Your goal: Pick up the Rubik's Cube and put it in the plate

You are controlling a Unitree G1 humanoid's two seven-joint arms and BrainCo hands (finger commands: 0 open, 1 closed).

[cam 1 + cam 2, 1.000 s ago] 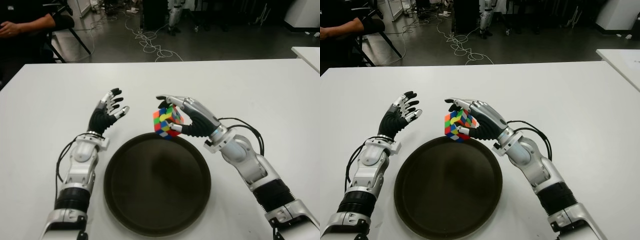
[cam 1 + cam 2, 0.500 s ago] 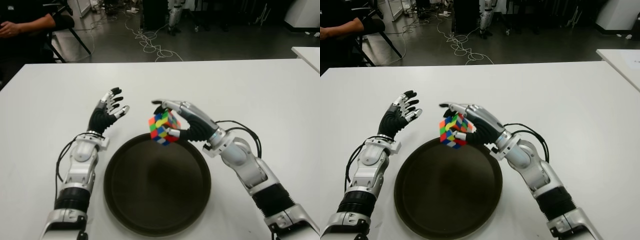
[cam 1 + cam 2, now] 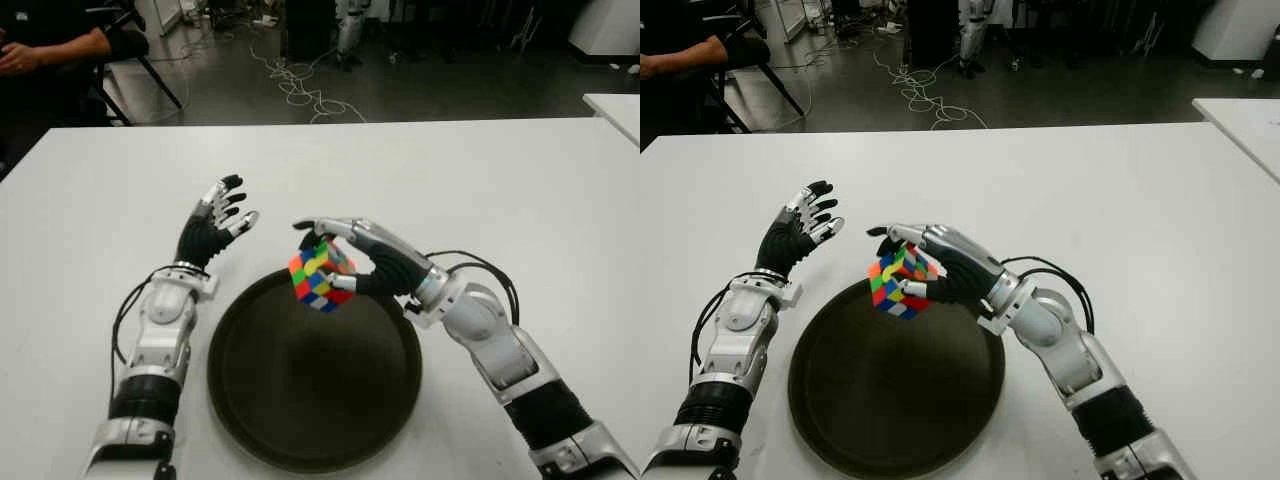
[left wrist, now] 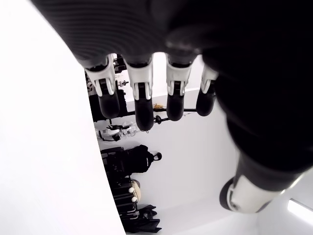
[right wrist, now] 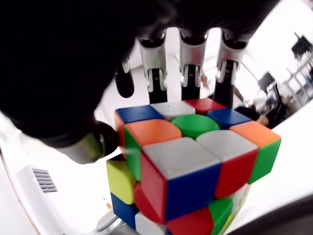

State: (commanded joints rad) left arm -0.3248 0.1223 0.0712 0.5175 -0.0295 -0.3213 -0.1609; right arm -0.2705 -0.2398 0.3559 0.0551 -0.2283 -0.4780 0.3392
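A multicoloured Rubik's Cube (image 3: 319, 278) hangs tilted in the air over the far rim of the round dark plate (image 3: 315, 405). My right hand (image 3: 352, 268) is shut on the cube, fingers over its top and thumb below; the right wrist view shows the cube (image 5: 188, 166) close up between the fingers (image 5: 190, 61) and thumb. My left hand (image 3: 217, 226) is raised to the left of the plate with its fingers spread and nothing in it, and the left wrist view shows its straight fingers (image 4: 141, 95).
The white table (image 3: 500, 190) spreads around the plate. A second white table edge (image 3: 615, 108) is at the far right. A seated person (image 3: 50, 45) is at the far left, beyond the table, with cables (image 3: 300, 85) on the dark floor.
My right hand has carried the cube leftward and toward me, from beyond the plate's far rim to above that rim. The left hand has stayed in place.
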